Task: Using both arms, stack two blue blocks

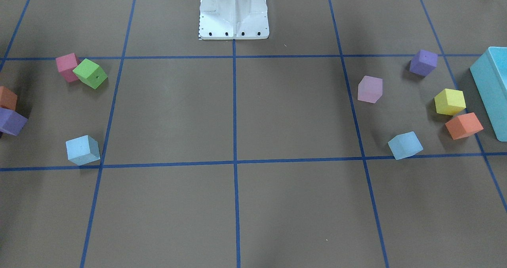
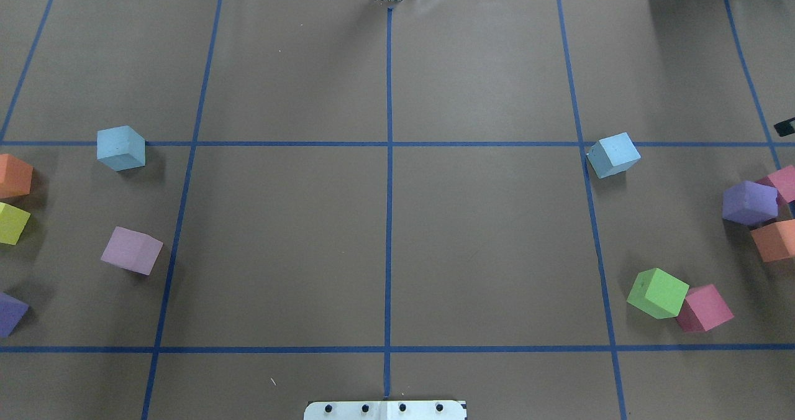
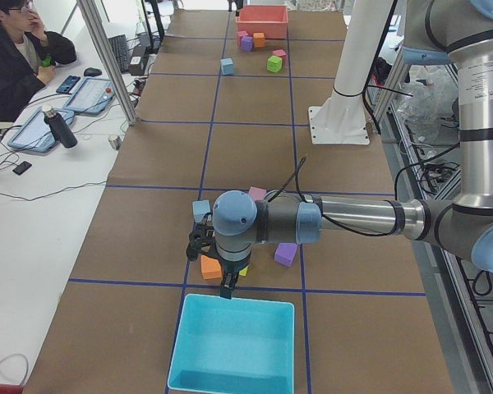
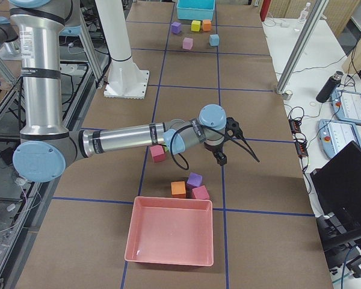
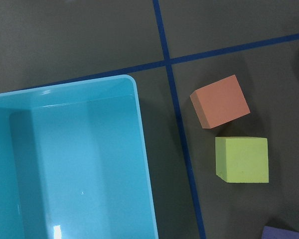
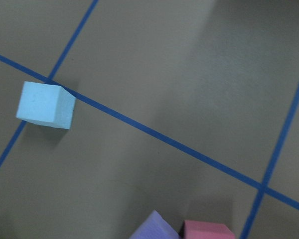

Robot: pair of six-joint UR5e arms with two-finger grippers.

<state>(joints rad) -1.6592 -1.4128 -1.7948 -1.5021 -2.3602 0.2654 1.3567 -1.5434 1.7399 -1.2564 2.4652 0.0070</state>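
Two pale blue blocks lie far apart on the brown table. One blue block is on my left side, the other blue block on my right side. My left gripper hangs over the orange cube and yellow cube beside the teal box, a little away from the left blue block. My right gripper hovers above the table near the right blue block. I cannot tell whether either gripper is open or shut.
A pink tray stands at the right end. Purple, orange, pink and green cubes lie on the right. A lilac cube and a purple cube lie on the left. The white pedestal stands mid-table.
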